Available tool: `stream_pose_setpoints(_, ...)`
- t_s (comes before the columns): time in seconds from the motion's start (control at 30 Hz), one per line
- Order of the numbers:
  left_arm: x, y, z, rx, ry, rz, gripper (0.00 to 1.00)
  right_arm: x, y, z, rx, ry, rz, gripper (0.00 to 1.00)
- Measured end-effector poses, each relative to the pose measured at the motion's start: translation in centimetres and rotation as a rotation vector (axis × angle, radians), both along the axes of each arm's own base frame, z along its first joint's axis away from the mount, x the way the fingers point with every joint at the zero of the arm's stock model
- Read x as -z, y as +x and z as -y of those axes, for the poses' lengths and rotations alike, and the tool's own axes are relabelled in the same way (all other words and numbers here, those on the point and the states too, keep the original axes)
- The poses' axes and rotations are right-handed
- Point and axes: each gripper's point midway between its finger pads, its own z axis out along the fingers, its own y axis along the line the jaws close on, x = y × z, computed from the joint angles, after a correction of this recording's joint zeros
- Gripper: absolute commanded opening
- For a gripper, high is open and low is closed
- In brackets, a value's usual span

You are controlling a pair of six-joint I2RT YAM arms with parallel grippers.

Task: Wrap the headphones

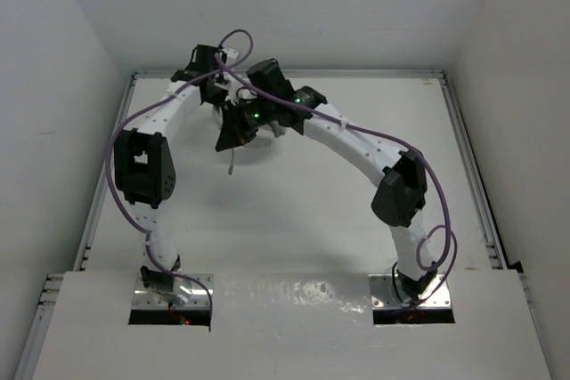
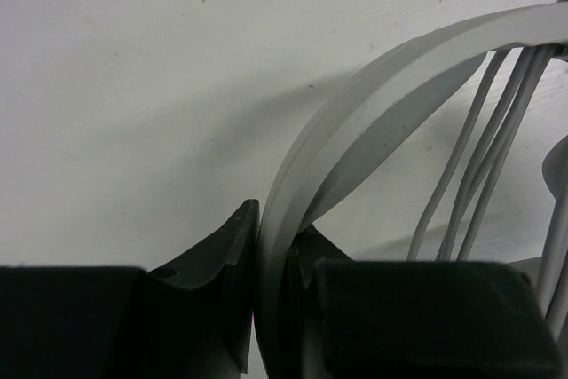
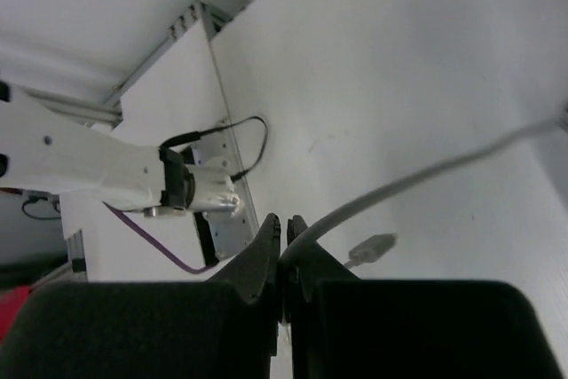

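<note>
The headphones [image 2: 373, 104] are up off the table [image 1: 294, 220] at its far middle, held between the two arms. The left gripper [image 2: 277, 246] is clamped shut on the flat pale headband [image 2: 293, 193], one finger on each face. Several strands of the thin cable [image 2: 479, 148] already run side by side just past that grip. The right gripper [image 3: 282, 237] is pinched closed on the free end of the cable, and the small plug [image 3: 371, 248] dangles just beyond its fingertips.

From above I can hardly pick out the ear cups behind the two wrists, so how neat the coil is I can only guess.

To finish well, I'd say the left arm should hold the band steady. The right arm can then carry the short tail round close to the earlier turns, under light tension so nothing slackens (too hard a pull could drag the band through the fingers). With so little cable left, the plug wants tucking under a strand, not just dropping.

As for writing, I can make out no brand, label or lettering on the headphones or the plug.
</note>
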Motion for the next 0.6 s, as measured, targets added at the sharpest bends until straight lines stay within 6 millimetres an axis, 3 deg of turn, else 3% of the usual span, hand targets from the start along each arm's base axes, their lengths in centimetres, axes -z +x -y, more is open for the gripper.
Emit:
stream_pose_setpoints(0.13, -0.3, 0.1, 0.5, 0.12, 0.102, 0.023, 0.0, 0.7, 2.4, 4.1, 0.127, -0.109, -0.049, 0.0)
stream_pose_setpoints(0.23, -1.0, 0.1, 1.2, 0.198, 0.144, 0.041, 0.0, 0.6, 6.4, 8.0, 0.278, -0.193, 0.008, 0.0)
stream_pose_setpoints(0.37, -1.7, -0.5, 3.7, 0.3, 0.141, 0.06, 0.0, 0.1, 10.7, 13.3, 0.435, -0.327, 0.143, 0.0)
stream_pose_setpoints(0.5, -2.0, -1.6, 6.7, 0.408, 0.112, 0.062, 0.0, 0.1, 12.5, 16.9, 0.505, -0.48, 0.288, 0.0)
stream_pose_setpoints(0.6, -2.0, -2.4, 7.9, 0.456, 0.101, 0.05, 0.0, 0.0, 13.5, 18.7, 0.52, -0.586, 0.404, 0.0)
